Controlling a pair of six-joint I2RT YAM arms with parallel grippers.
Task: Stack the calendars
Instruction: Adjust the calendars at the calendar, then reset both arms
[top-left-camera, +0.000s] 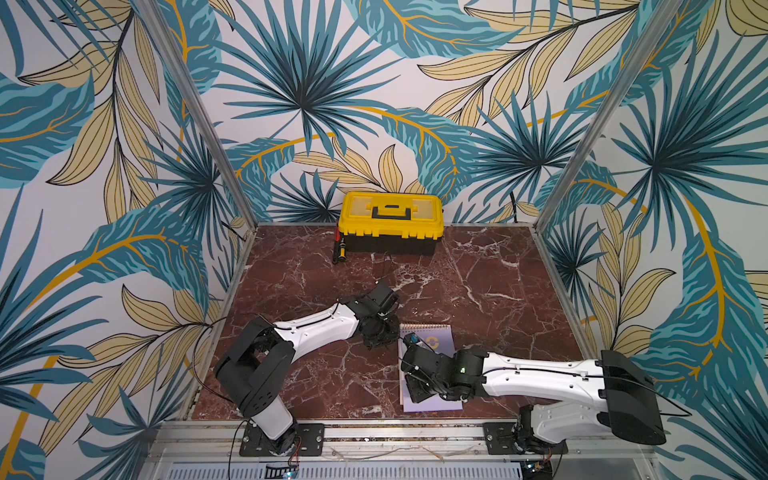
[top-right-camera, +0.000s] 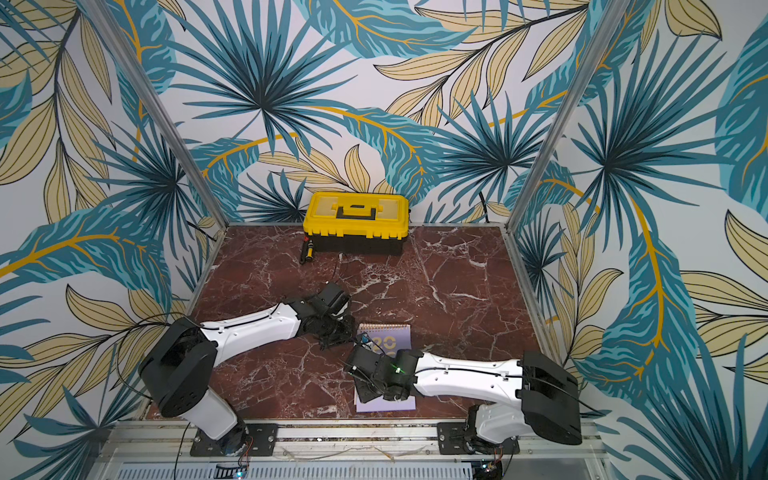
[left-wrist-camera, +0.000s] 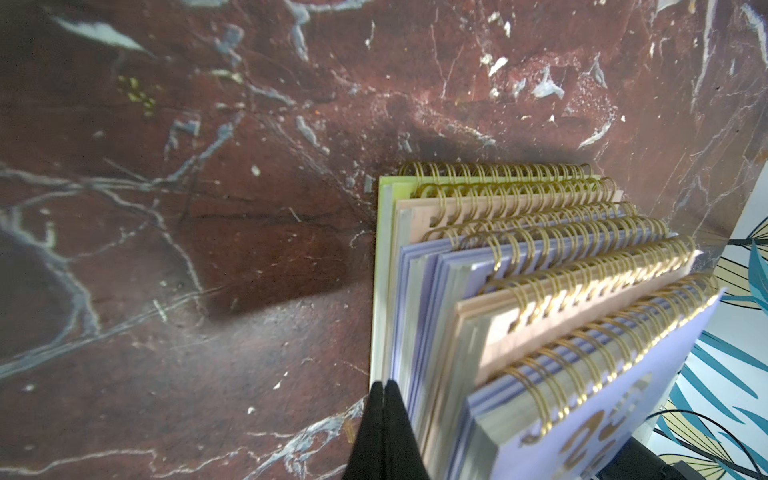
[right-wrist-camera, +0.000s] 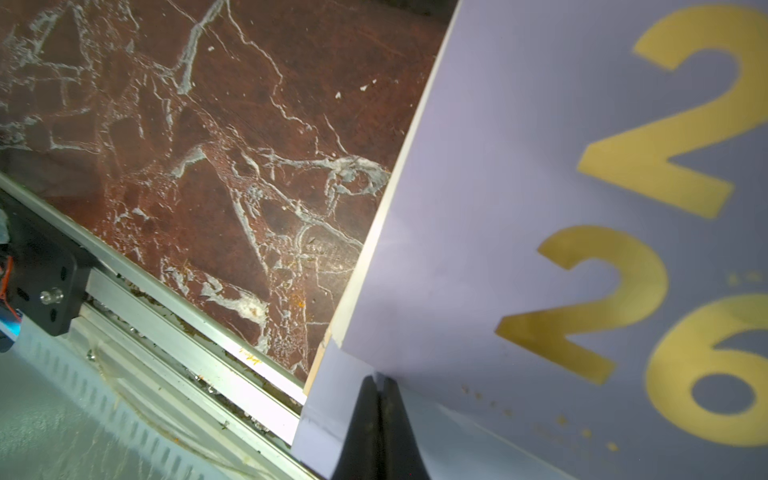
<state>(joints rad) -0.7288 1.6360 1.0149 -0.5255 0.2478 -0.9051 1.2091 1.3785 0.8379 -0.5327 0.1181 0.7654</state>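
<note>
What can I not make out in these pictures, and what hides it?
- Both top views: the right arm covers much of the top lilac calendar; those beneath show only as a thin edge.
- Left wrist view: the picture's edge cuts off the stack; its numerals are blurred.
- Both top views: the item beside the toolbox is too small to name.

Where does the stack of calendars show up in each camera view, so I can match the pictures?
Both top views: the stack of calendars lies just below centre, partly under the right arm.
Left wrist: the stack is in the picture's lower right, gold spirals fanned.
Right wrist: it fills the picture's right side.
Shared landmark: the lilac top cover with gold numerals.
</note>
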